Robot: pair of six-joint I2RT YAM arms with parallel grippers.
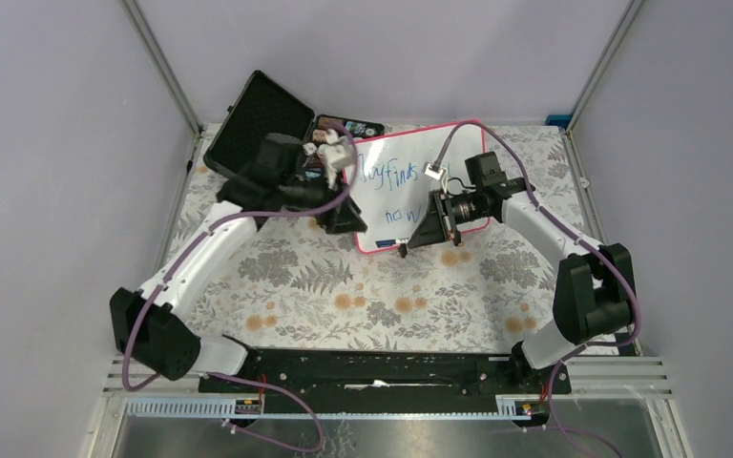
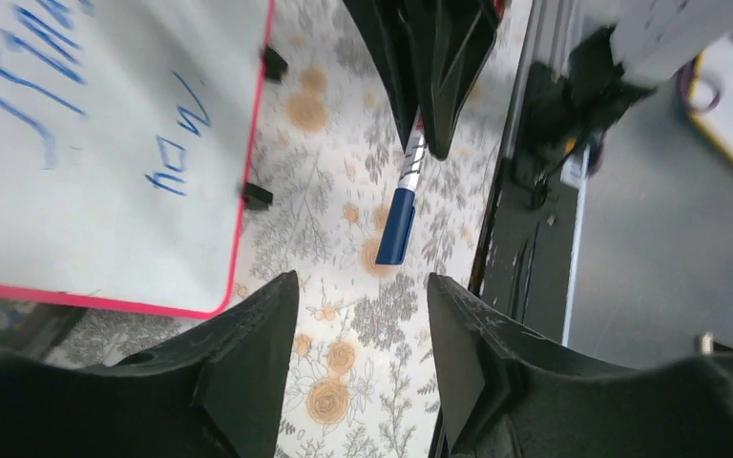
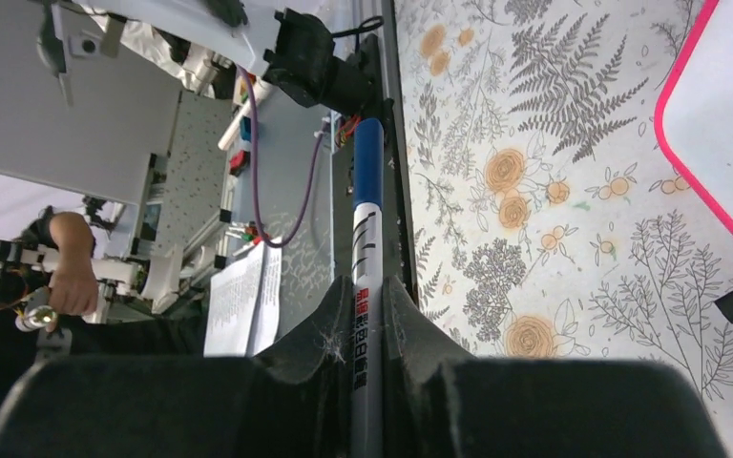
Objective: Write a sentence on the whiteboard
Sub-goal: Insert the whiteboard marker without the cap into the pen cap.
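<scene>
The whiteboard (image 1: 410, 186), with a pink-red frame, lies at the back middle of the table and bears blue handwriting. It also shows in the left wrist view (image 2: 105, 143) and as a corner in the right wrist view (image 3: 725, 105). My right gripper (image 1: 418, 239) hovers at the board's near edge, shut on a white marker (image 3: 366, 239) whose blue end points to the left; the marker also shows in the left wrist view (image 2: 401, 205). My left gripper (image 1: 345, 221) is open and empty at the board's left near corner, jaws wide apart over the tablecloth (image 2: 361, 286).
An open black case (image 1: 258, 119) with chips stands at the back left, behind my left arm. The floral tablecloth (image 1: 363, 296) covers the table. Metal frame posts and walls (image 1: 162, 67) close in the back corners. The black base rail (image 1: 382, 367) runs along the near edge.
</scene>
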